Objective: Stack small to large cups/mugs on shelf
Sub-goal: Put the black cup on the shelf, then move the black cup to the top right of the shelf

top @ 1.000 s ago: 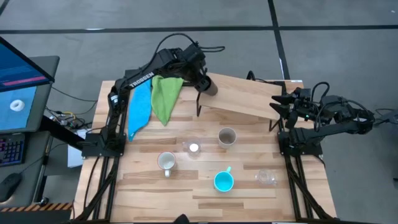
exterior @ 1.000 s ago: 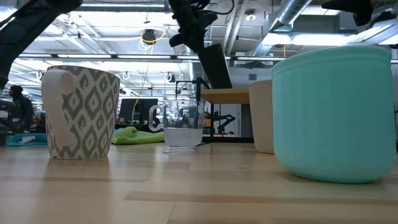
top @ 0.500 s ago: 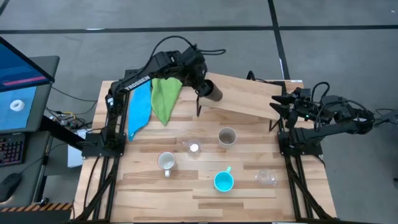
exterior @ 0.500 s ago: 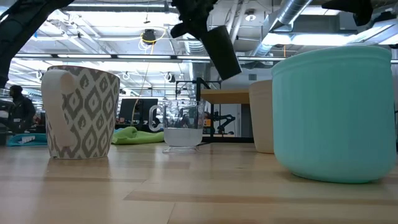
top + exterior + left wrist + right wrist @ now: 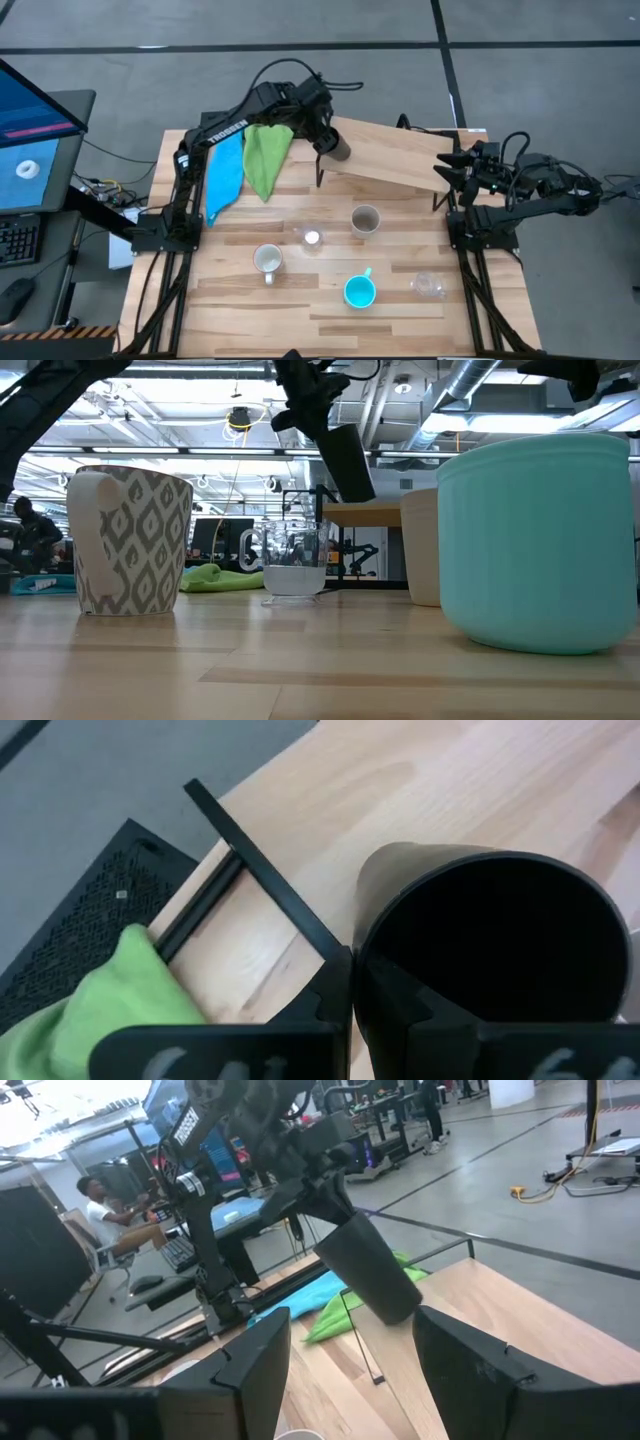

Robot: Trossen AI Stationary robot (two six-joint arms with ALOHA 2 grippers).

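Note:
My left gripper (image 5: 322,135) is shut on the tall black cup (image 5: 338,149), which hangs over the left end of the shelf (image 5: 400,155), a light-wood board on thin black legs. In the low view the black cup (image 5: 345,460) tilts, its base close above the shelf (image 5: 362,514). Standing on the table top are the beige tumbler (image 5: 365,219), white mug (image 5: 267,260), cyan mug (image 5: 359,291) and two clear cups (image 5: 311,238) (image 5: 428,286). My right gripper (image 5: 445,165) waits open at the shelf's right end. My left gripper holds the black cup by its rim (image 5: 362,965), on the side nearest the wrist, the wall pinched with one finger (image 5: 400,1005) inside and one outside. The fingers slant down from the table's left. The cup hangs below them, tilted, with its mouth up and its base toward the shelf.
A blue cloth (image 5: 224,175) and a green cloth (image 5: 265,155) lie on the table's far left, just left of the shelf. A monitor (image 5: 35,140) stands beyond the left edge. Bare wood lies along the table's near edge.
Half a second ago the black cup swung out toward the table's right and tipped further over; it has now swung back nearer upright, over the shelf's left end. My left gripper has stayed shut on it.

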